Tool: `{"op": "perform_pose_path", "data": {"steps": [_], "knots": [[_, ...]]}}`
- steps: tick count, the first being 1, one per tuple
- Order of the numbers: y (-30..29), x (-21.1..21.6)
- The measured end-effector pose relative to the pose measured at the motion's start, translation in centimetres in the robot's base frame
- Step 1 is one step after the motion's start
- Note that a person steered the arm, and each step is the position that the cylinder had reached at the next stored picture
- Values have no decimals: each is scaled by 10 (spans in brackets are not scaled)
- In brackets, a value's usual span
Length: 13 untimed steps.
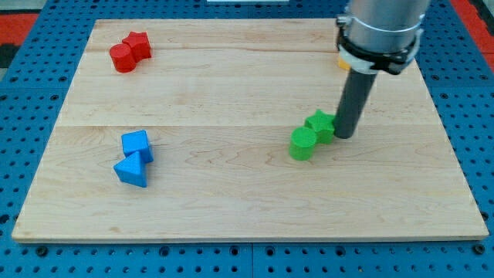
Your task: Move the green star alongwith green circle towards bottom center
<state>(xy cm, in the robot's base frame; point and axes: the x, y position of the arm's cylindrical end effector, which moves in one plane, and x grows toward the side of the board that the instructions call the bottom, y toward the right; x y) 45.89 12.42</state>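
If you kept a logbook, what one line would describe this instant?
my tip: against green star's right side | green star touching green circle | pair: right of board centre | goal: bottom centre, not reached

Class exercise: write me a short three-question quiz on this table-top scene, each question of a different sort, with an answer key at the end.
1. True or false: my tip stands at the view's right of the green star, right beside it.
2. Which block lies nearest the green star? A. the red star B. the green circle C. the blue cube
3. Fill in: the pair of blue blocks, the cube and the blue triangle, sits on the view's ____ side of the wooden board.

Key: 1 true; 2 B; 3 left.
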Motion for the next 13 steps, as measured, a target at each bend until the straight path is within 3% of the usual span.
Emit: {"op": "perform_pose_path", "data": {"steps": [1,3,4,6,11,13], "knots": [[-5,-5],[-4,-56],[-10,-54],[-44,-33],[-14,37],[-62,56]]}}
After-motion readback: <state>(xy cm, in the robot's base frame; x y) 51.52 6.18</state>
